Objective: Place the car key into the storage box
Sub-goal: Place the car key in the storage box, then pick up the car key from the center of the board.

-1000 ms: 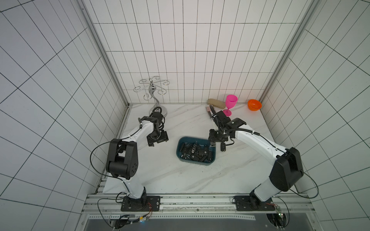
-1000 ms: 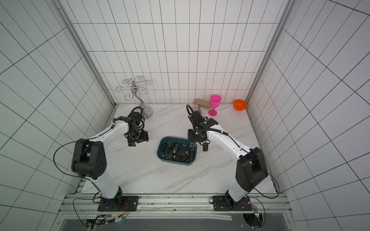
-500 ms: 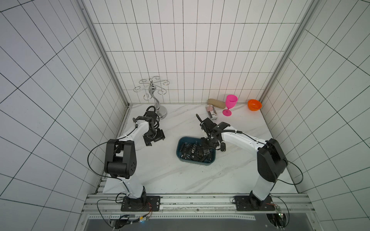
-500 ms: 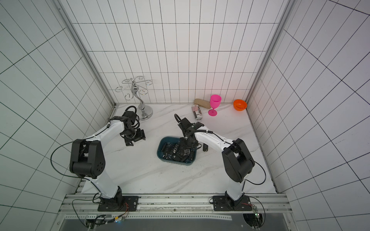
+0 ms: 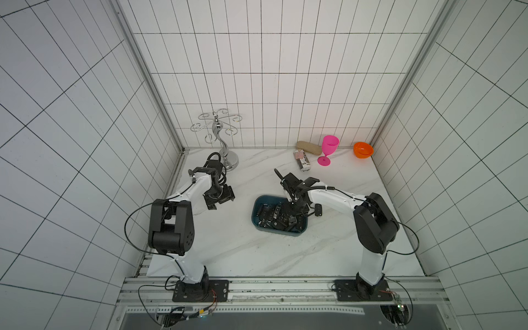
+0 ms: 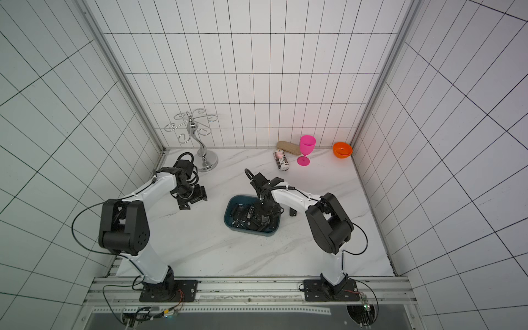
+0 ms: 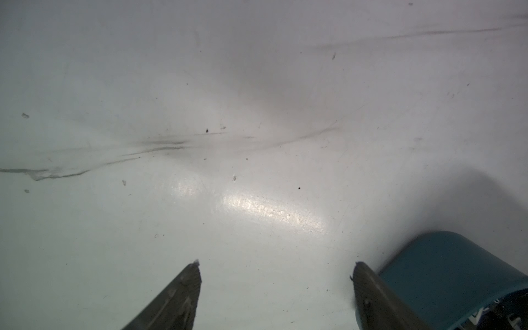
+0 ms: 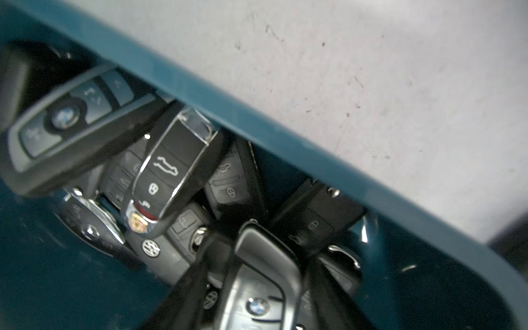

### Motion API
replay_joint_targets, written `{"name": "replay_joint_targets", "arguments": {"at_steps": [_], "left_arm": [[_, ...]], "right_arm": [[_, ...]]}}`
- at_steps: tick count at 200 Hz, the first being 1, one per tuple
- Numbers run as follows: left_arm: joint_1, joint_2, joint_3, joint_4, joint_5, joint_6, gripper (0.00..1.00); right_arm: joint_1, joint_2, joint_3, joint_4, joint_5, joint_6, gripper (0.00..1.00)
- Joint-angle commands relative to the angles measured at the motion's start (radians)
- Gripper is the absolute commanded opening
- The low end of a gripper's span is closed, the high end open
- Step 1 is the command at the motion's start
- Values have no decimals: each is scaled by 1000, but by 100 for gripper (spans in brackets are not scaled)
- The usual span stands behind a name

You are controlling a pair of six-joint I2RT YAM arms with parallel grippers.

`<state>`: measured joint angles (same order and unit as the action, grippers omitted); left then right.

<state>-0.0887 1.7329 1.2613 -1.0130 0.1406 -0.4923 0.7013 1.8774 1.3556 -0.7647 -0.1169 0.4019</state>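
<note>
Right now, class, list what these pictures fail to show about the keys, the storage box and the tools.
1. Right tool: fingers blurred and cut off by the right wrist view's edge; grip on the silver key unclear.
2. Storage box: the right arm covers part of the key pile in both top views.
3. Small black thing beside the box: too small in the top views to identify.

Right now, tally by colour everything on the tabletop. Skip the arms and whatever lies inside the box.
Silver: 1, glass rack
Tan: 1, oblong case
Pink: 1, goblet
Orange: 1, bowl
White with red stripes: 1, can on its side
Black: 1, car key beside the box
Teal: 1, storage box
Total: 7
</note>
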Motion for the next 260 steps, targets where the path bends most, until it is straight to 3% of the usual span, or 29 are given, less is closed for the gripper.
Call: {"name": "replay_joint_targets", "arguments": {"at_steps": [1,14,71,94,121,141,160,197,230,260], "left_arm": [[7,-30,-19,24,8,11,82],[10,-30,-23,27,12,12,82],[13,-34,-32,43,35,21,82],[15,-33,-33,46,37,27,83],[14,-48,-41,50,53,40,83],[10,-84,-56,52,65,50,83],[-10,-159,-109,88,50,21,81],[-159,-342,-298,285,-130,-81,78],[-339,-471,-437,483,-349,27,77],[-347,-479,-429,478,-384,44,76]], "right_arm": [[7,13,48,-8,21,-6,77],[9,4,50,-9,19,-8,83],[20,-150,36,28,-15,-31,89],[12,-286,17,52,89,-38,96],[-146,-391,-13,-1,168,-12,97],[-275,-396,-45,-37,178,7,97],[-331,-388,-81,-47,196,21,97],[-371,-368,-186,50,188,62,99],[-376,-296,-234,118,163,90,99],[-376,-238,-240,148,153,98,99]]}}
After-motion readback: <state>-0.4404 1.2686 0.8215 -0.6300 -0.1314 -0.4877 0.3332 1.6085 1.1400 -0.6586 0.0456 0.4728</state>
